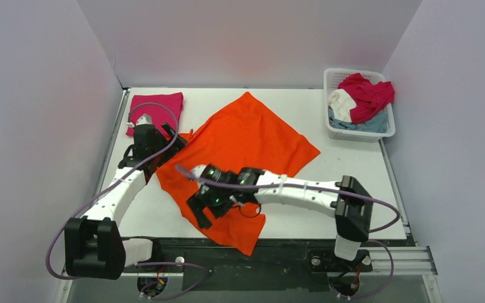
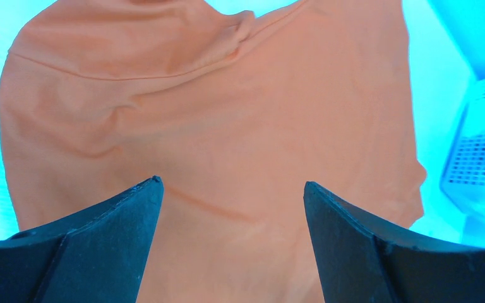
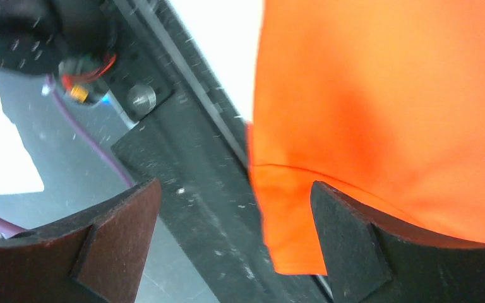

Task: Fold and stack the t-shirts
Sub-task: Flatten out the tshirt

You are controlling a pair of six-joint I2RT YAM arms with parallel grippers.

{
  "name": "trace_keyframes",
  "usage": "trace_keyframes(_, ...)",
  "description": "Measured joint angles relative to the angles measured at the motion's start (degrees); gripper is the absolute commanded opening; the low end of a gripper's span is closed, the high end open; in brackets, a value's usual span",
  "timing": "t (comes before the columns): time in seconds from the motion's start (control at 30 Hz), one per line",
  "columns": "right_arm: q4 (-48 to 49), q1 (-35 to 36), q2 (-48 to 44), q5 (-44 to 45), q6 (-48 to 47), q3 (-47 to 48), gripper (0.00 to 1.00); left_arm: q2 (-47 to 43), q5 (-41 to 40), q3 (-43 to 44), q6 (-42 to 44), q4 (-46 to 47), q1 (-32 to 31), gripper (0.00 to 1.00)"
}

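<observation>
A bright orange t-shirt (image 1: 246, 142) lies spread across the middle of the table; its near corner hangs over the front edge. A folded magenta-pink t-shirt (image 1: 158, 104) lies at the back left. My left gripper (image 1: 170, 144) is open at the orange shirt's left edge; in the left wrist view the orange cloth (image 2: 227, 126) fills the space beyond its open jaws (image 2: 230, 189). My right gripper (image 1: 199, 211) is open low over the shirt's near part; in the right wrist view the hanging corner (image 3: 303, 214) lies between its spread jaws (image 3: 233, 189), nothing gripped.
A white lattice basket (image 1: 361, 129) at the back right holds crimson (image 1: 369, 95), white and grey-blue shirts. The black front rail (image 1: 290, 243) runs along the table's near edge. White walls enclose the table on three sides.
</observation>
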Motion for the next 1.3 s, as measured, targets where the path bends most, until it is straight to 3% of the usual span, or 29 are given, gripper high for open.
trace_keyframes(0.07,0.11,-5.33,-4.13,0.46,1.03,-2.45,0.84,-2.49,0.74,-0.22,-0.50,0.17,-0.17,0.93)
trace_keyframes(0.17,0.57,-19.34,-10.60,3.80,3.65,-6.88,0.84,-3.58,1.88,-1.88,-1.66,1.03,-1.27,0.93)
trace_keyframes(0.33,0.39,-40.76,-11.10,12.74,5.49,-8.04,0.84,-1.07,3.39,-5.84,-3.28,0.98,-7.13,0.93)
trace_keyframes(0.47,-1.70,-48.17,-1.77,16.11,4.90,-1.70,0.83,4.04,4.04,-6.73,-4.20,1.14,-12.33,0.93)
trace_keyframes(0.63,-2.89,-51.19,12.31,17.84,4.22,7.17,0.83,10.62,3.85,-6.69,-4.63,1.49,-13.27,0.93)
trace_keyframes(0.77,-4.68,-51.58,16.00,18.62,4.31,7.37,0.82,15.21,3.41,-2.43,-4.59,1.95,-13.29,0.93)
trace_keyframes(0.93,-2.56,-51.58,12.74,20.20,7.17,-0.33,0.81,26.69,1.64,10.97,-1.77,-1.09,-13.88,0.93)
trace_keyframes(1.3,3.52,-49.59,-12.37,22.93,18.84,-33.38,0.81,60.67,-0.61,62.23,8.57,-14.97,-18.14,0.93)
